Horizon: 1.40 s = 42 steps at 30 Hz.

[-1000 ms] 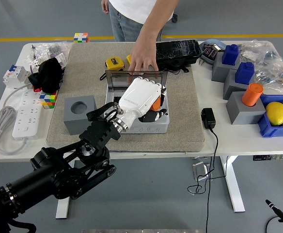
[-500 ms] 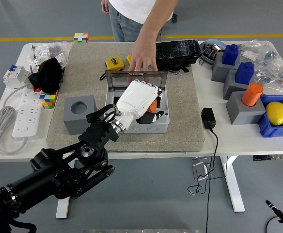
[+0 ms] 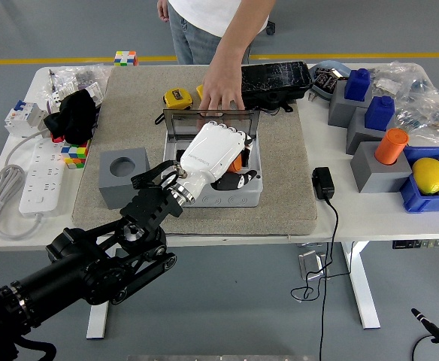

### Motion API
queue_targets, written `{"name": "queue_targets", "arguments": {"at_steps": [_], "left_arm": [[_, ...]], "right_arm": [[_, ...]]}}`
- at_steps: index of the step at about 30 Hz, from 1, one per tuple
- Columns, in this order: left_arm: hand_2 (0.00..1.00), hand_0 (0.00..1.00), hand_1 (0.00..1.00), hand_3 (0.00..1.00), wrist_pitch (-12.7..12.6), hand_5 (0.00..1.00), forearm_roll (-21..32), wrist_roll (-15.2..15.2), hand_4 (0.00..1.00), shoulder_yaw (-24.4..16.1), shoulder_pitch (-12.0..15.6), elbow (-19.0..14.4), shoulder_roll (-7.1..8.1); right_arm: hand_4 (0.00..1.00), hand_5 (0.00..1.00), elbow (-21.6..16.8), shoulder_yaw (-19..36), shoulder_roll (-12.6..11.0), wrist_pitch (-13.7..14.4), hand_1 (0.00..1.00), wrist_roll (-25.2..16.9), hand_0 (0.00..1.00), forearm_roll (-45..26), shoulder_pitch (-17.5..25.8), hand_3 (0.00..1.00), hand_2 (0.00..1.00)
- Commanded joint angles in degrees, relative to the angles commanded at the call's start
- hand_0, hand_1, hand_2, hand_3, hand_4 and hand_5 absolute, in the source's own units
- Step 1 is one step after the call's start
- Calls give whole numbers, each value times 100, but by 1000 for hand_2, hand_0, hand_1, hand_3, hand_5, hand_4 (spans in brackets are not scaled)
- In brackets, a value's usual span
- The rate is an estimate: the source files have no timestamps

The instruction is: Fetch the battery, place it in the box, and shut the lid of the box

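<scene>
The robot's left hand [image 3: 218, 153] was inside the open grey box [image 3: 213, 194] in the middle of the mat [image 3: 280, 173]. Its white back faced up, so the fingers were mostly hidden, and it was not possible to tell for sure if they were curled or loose. An orange thing [image 3: 241, 159] peeked out at the right edge of the hand, touching it. That was most likely the battery, and the hand seemed to be holding it or just letting it go, low in the box. So the battery sat right under and a bit to the right of the hand, already within the box walls. How it lay lengthwise could not be seen.

Only the left arm was at the box. The right arm showed only at the bottom right corner of the view, far from the box, so the left hand would have to do the next step too.

The clear lid [image 3: 207, 122] stood up at the far side of the box, just past the fingertips. A person's hand [image 3: 221, 94] rested on its top edge, holding it open. To shut it, the lid would need to swing down toward the robot, after the hand came out.

No writing on the box or battery was big enough to read.
</scene>
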<state>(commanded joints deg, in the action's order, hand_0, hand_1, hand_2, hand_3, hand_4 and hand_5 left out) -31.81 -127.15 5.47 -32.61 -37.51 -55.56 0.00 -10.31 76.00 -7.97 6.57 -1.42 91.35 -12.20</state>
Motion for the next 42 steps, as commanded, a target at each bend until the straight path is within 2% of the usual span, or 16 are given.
{"name": "queue_targets", "arguments": {"at_steps": [5,13,26,27,42], "left_arm": [[2,2,2,3,-119,172,134,-124,726,53,-56,166,0],[2,2,2,3,-164,176,274,-216,724,139,-72,406,0],[2,2,2,5,-166,212,298,-248,739,122,-57,376,0],[2,5,2,6,-166,295,306,-256,784,119,-59,377,0],[4,8,2,8,-187,345,315,-292,811,154,-43,361,0]], "right_arm": [[998,998,0,51,-6,3,882,7,903,47,-9,868,809],[998,998,0,33,2,5,881,8,903,26,-16,868,811],[998,998,0,8,-5,7,881,12,902,-1,-19,867,809],[998,998,0,12,-4,6,880,13,902,2,-20,867,809],[998,998,0,-42,-9,14,879,15,901,-48,-14,867,808]]}}
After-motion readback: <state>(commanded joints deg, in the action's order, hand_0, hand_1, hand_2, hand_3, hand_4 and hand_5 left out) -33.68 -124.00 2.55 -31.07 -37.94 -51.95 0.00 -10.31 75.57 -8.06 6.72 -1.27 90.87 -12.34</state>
